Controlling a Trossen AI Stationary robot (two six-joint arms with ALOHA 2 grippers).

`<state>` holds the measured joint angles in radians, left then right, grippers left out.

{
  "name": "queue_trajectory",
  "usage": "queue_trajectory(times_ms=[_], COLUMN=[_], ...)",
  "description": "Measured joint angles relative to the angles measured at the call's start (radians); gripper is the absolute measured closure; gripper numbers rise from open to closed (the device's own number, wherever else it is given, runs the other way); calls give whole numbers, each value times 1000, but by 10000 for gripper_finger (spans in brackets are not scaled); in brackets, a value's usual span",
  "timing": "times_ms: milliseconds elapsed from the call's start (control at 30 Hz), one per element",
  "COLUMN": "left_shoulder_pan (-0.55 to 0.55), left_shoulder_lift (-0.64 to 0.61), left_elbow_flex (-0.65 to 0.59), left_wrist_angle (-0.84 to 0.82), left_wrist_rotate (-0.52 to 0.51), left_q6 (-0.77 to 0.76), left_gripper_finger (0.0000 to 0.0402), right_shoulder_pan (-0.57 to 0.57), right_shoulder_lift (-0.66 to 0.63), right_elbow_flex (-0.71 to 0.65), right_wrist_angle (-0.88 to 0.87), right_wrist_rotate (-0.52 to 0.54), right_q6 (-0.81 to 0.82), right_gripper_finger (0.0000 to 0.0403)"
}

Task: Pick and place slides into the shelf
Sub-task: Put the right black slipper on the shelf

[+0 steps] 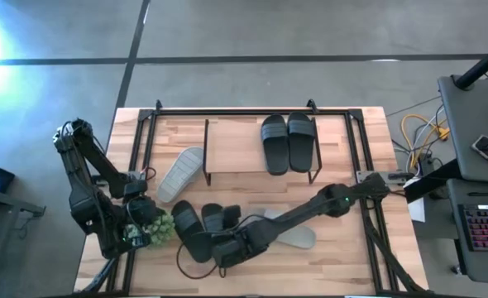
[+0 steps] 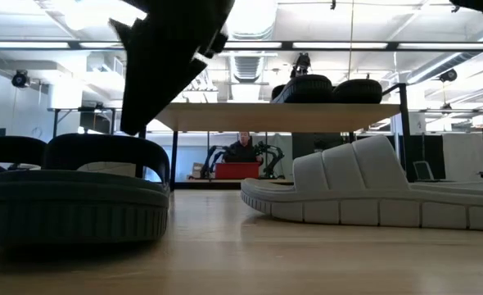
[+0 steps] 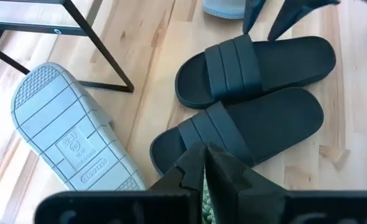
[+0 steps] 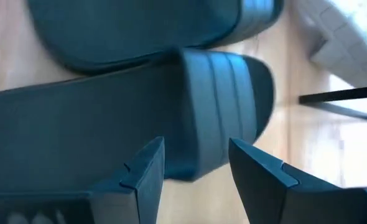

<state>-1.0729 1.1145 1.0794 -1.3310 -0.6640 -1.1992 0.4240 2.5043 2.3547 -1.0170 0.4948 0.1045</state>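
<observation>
Two black slides sit side by side on the shelf's wood top. Two more black slides lie straps up on the table, near its front. My right gripper stands open just above the nearer one's strap, a finger on either side, and I see no touch. One grey slide lies sole up by the shelf's left end. The other grey slide lies under my right arm. My left gripper is shut and holds nothing, hovering by the plant.
A small green spiky plant stands just left of the black pair, beside my left gripper. A black metal frame runs around the table. The shelf's thin black legs stand close to the overturned grey slide.
</observation>
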Motion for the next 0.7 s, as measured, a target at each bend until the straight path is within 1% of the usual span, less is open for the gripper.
queue_trajectory(times_ms=[67, 133, 300, 533, 700], left_shoulder_pan=[0, 0, 0, 0, 0], left_shoulder_lift=[2, 5, 9, 9, 9], left_elbow_flex=[0, 0, -1, -2, -5], left_wrist_angle=[1, 0, -23, -37, -42], left_wrist_rotate=[0, 0, 0, 0, 0], left_q6=[0, 1, 1, 1, 1], left_gripper_finger=[402, 402, 402, 402, 402], right_shoulder_pan=[-4, -12, -32, -32, -23], right_shoulder_lift=[7, 8, 18, 33, 8], right_elbow_flex=[0, 0, 0, -1, -1], right_wrist_angle=[8, 27, 64, 81, 78], right_wrist_rotate=[55, 76, -2, -20, -26], right_q6=[4, -3, -37, -88, -91], right_gripper_finger=[232, 232, 232, 232, 232])
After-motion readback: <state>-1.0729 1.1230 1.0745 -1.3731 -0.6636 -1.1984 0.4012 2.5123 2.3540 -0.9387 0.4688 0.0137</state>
